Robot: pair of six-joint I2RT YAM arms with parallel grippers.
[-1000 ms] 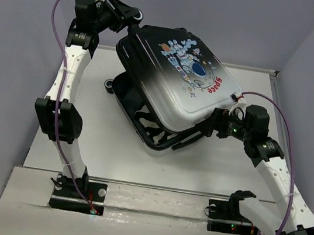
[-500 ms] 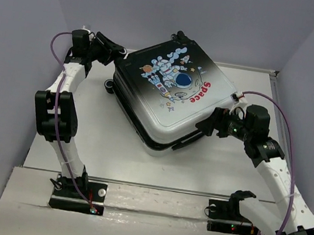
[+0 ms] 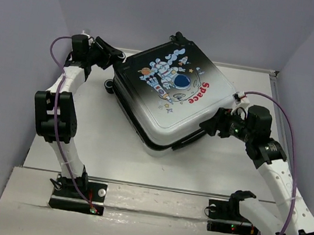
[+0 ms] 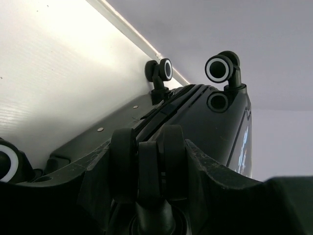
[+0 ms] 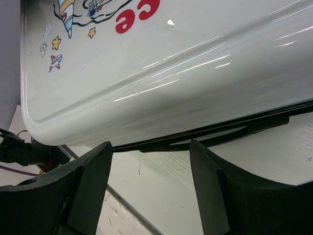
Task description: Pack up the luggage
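The luggage (image 3: 169,96) on the table (image 3: 112,143) between left gripper (image 3: 116,57) and right gripper (image 3: 209,127).

The luggage (image 3: 170,105) has a hard plastic shell, smooth and glossy, with streaked highlights just ahead of the right fingers (image 5: 90,188). Between the left fingers (image 4: 205,181), its wheel (image 4: 146,156) looks like smooth dark plastic. Both pairs of fingers are matt black, faintly grainy plastic. The counter (image 3: 111,146) under them is white, matt and finely ribbed.
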